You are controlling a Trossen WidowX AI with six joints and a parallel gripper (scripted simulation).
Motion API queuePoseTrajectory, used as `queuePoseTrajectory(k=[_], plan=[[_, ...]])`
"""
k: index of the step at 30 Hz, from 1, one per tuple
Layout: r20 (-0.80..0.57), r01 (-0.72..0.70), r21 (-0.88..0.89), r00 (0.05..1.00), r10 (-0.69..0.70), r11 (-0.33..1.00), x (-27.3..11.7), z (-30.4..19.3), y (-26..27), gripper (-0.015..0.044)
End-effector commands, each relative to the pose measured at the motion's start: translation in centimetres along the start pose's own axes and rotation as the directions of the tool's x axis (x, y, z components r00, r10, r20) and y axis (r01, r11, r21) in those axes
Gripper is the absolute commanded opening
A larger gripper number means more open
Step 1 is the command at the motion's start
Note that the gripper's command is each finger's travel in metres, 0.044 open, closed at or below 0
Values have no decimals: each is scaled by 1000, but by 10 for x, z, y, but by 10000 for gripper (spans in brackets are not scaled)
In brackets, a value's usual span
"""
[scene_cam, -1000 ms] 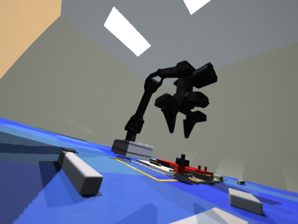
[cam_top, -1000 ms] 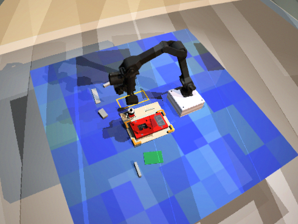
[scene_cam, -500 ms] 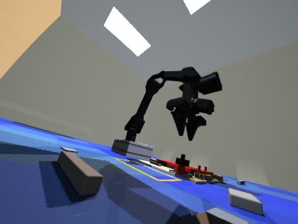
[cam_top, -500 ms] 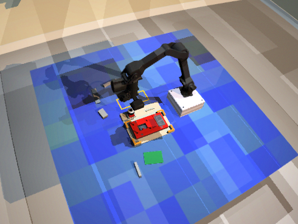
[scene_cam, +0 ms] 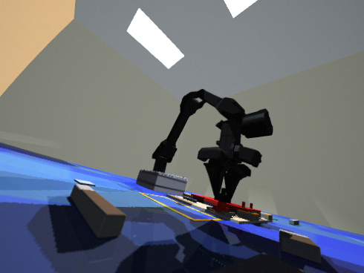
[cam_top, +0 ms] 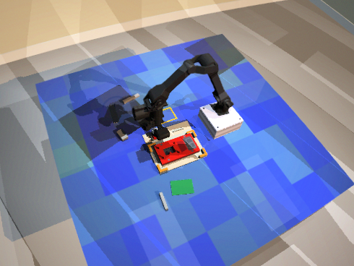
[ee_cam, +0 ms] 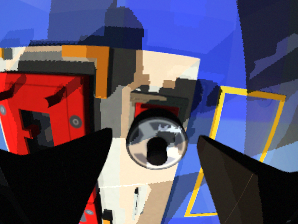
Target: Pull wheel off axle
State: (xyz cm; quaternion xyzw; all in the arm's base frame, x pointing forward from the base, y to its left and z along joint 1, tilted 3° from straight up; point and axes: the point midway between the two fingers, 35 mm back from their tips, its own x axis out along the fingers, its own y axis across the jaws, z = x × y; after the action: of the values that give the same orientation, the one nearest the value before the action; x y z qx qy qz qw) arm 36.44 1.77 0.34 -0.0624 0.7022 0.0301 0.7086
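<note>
The wheel (ee_cam: 156,136) is a shiny round disc with a dark centre, on the upright axle above a small red base beside the red block. In the top view the arm hides it. My gripper (ee_cam: 154,137) (scene_cam: 223,196) is open and points down. In the wrist view its fingertips are on either side of the wheel, with gaps on both sides. In the exterior view the fingers reach down close around the dark axle area; contact cannot be told. The yellow outlined area (cam_top: 173,113) (scene_cam: 167,206) (ee_cam: 252,93) lies on the table beside the pale board.
The red block (cam_top: 174,155) (ee_cam: 55,95) sits on the pale board with orange corner pieces. Loose bars (cam_top: 131,98) (scene_cam: 97,211) and a small block (cam_top: 122,135) (scene_cam: 299,246) lie around. A green patch (cam_top: 182,187) and a light bar (cam_top: 163,201) lie at the front.
</note>
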Motion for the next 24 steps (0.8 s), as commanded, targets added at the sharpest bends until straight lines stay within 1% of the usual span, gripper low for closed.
queuePoseTrajectory(k=[1, 7, 11, 19, 24], plan=[[-3, 4, -6, 1000, -4, 1000, 4, -1, -1, 300], [-3, 4, -6, 1000, -4, 1000, 4, -1, -1, 300], [5, 0, 0, 1000, 0, 1000, 1, 1, 0, 195], [5, 0, 0, 1000, 0, 1000, 1, 1, 0, 142], [5, 0, 0, 1000, 0, 1000, 0, 1, 0, 10]])
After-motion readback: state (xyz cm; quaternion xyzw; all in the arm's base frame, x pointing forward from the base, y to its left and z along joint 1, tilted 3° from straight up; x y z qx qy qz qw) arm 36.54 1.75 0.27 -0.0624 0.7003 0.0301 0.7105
